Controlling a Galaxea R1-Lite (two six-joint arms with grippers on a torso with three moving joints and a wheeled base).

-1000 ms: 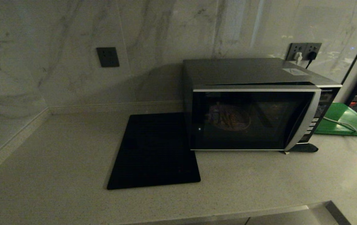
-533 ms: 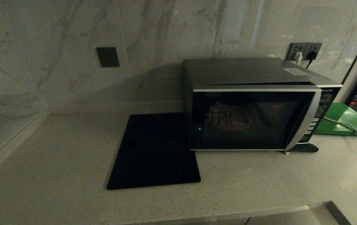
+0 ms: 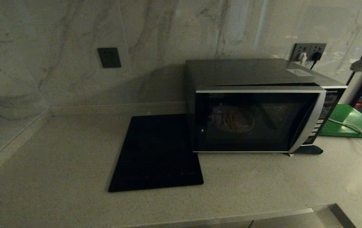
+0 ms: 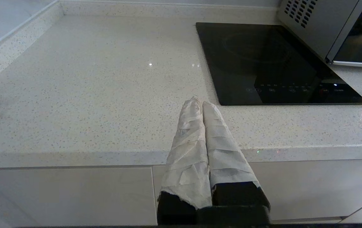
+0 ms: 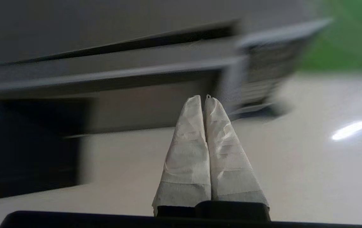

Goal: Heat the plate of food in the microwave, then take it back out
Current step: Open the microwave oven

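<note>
Sitting inside slightly open microwave [image 3: 257, 107], plate of food [image 3: 233, 119] shows dimly through dark glass door – head view only. Brand lettering on panel too small to read; white sticker on top, text illegible. Left wrist view shows left gripper [image 4: 199, 102] (taped fingers pressed together, empty) at counter [image 4: 89, 95] edge beside black glass cooktop [image 4: 272, 63]. Right wrist view – right gripper [image 5: 202, 98] likewise closed, empty, facing microwave front; green board [image 3: 352, 122] beyond.
</note>
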